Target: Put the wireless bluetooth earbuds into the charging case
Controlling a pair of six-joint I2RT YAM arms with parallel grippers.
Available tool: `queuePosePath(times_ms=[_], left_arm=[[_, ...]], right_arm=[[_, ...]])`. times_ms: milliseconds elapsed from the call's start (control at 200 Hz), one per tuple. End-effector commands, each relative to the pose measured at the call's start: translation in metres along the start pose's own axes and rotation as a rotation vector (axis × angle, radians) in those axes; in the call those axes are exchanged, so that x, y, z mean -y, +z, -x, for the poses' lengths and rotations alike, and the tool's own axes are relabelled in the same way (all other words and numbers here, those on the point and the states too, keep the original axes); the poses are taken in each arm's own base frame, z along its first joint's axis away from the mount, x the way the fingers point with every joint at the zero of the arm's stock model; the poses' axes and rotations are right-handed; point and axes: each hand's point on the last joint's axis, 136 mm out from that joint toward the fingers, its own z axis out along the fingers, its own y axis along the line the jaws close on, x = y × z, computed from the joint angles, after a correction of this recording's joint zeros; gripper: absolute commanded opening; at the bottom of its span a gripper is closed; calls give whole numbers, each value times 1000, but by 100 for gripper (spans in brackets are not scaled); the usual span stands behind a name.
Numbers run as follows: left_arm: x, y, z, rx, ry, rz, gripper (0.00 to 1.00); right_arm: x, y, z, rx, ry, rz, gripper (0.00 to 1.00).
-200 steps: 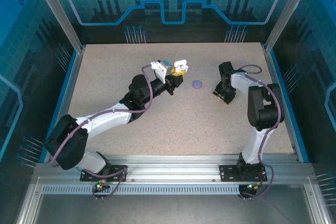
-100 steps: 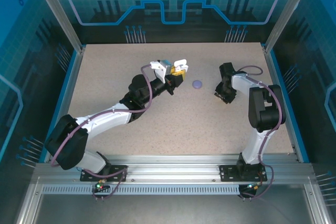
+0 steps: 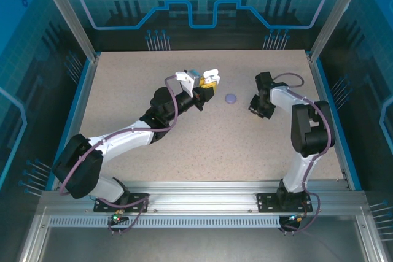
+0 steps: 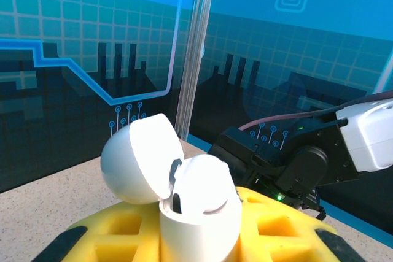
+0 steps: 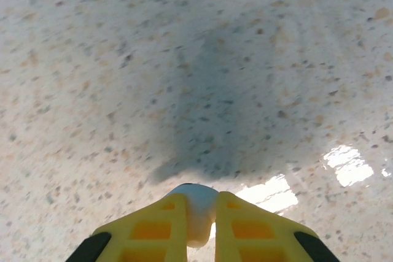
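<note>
Left gripper (image 3: 207, 81): raised above table (image 3: 202, 145), fingers clamped on white case (image 4: 199, 216). Case upright, lid (image 4: 138, 157) hinged open, tilted left in wrist view. Purple round item (image 3: 231, 98): flat on table between grippers, touching neither. Right gripper (image 5: 195, 222): low over bare table, fingers pinching white earbud (image 5: 194, 204), only part of it visible.

The left end effector (image 3: 207, 82) holds the white charging case (image 3: 212, 74) near a purple disc (image 3: 231, 98).
</note>
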Motion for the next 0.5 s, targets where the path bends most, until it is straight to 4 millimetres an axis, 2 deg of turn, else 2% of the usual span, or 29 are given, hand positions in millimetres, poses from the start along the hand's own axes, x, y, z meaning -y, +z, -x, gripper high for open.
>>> queuePosePath(times_ms=[0, 210, 355, 495], left_arm=[[5, -2, 33, 86, 9, -25, 0], [5, -4, 32, 77, 15, -19, 0], [5, -6, 33, 75, 14, -18, 0], [5, -8, 35, 77, 16, -14, 0]], right_arm=[[-22, -20, -6, 28, -149, 68, 14], [-44, -38, -24, 86, -380, 95, 14], [-64, -37, -48, 73, -581, 86, 13], [-72, -30, -69, 47, -765, -13, 13]])
